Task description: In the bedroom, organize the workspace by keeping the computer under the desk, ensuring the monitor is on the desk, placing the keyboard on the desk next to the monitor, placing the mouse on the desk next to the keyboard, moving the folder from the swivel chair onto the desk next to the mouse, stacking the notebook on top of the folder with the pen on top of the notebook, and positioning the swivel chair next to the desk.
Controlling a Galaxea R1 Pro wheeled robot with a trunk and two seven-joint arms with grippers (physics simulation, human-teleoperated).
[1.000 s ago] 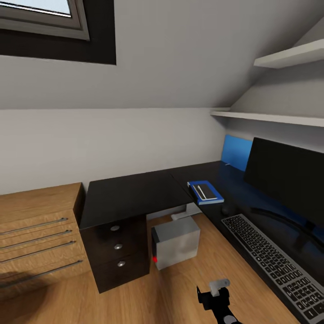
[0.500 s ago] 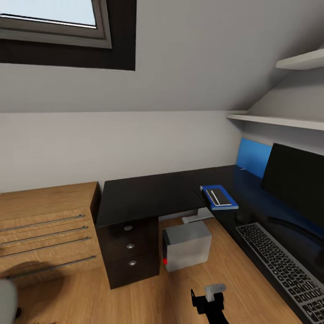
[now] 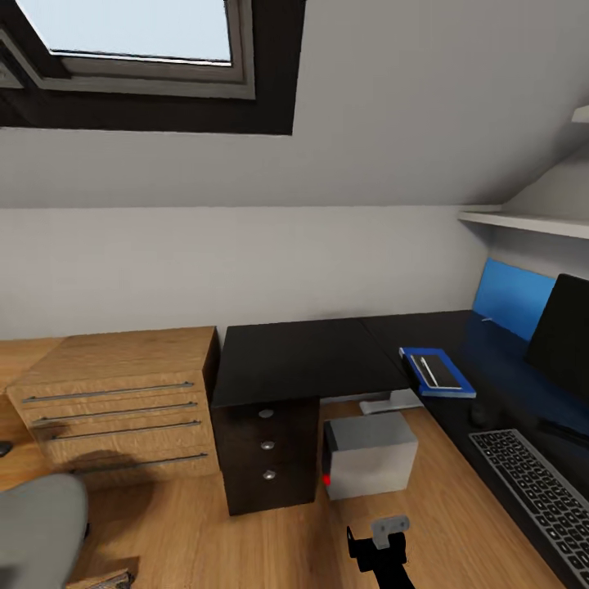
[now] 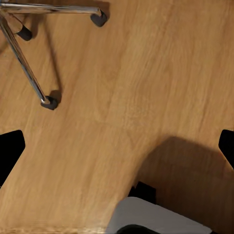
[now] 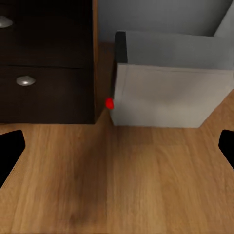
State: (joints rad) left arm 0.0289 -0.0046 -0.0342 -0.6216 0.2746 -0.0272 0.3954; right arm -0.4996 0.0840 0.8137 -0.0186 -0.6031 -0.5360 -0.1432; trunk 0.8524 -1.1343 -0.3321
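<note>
The black-topped desk (image 3: pixel 303 360) runs from the middle to the right in the head view. The grey computer (image 3: pixel 368 454) sits on the floor under it, beside the dark drawers (image 3: pixel 266 446); its red button shows in the right wrist view, computer (image 5: pixel 170 95). On the desk lie the blue folder (image 3: pixel 466 386) with the dark notebook (image 3: pixel 442 370) and white pen (image 3: pixel 426 370) on it, then the mouse (image 3: pixel 483 415), keyboard (image 3: pixel 536 487) and monitor (image 3: pixel 564 335). The swivel chair (image 3: pixel 37 532) shows at the lower left, its chrome base (image 4: pixel 29 68) near my open left gripper (image 4: pixel 117 148). My right gripper (image 5: pixel 117 148) is open and empty above the floor.
A light wood chest (image 3: pixel 123 401) with steel handles stands left of the desk. A skylight (image 3: pixel 139 33) is overhead and a white shelf (image 3: pixel 523 221) hangs at the right. My right arm (image 3: pixel 380 548) reaches in at the bottom. Wood floor lies between chair and desk.
The whole head view has swung to the left, so the camera moved. The desk items sit further right in the picture and the chair's seat has come into view at the lower left.
</note>
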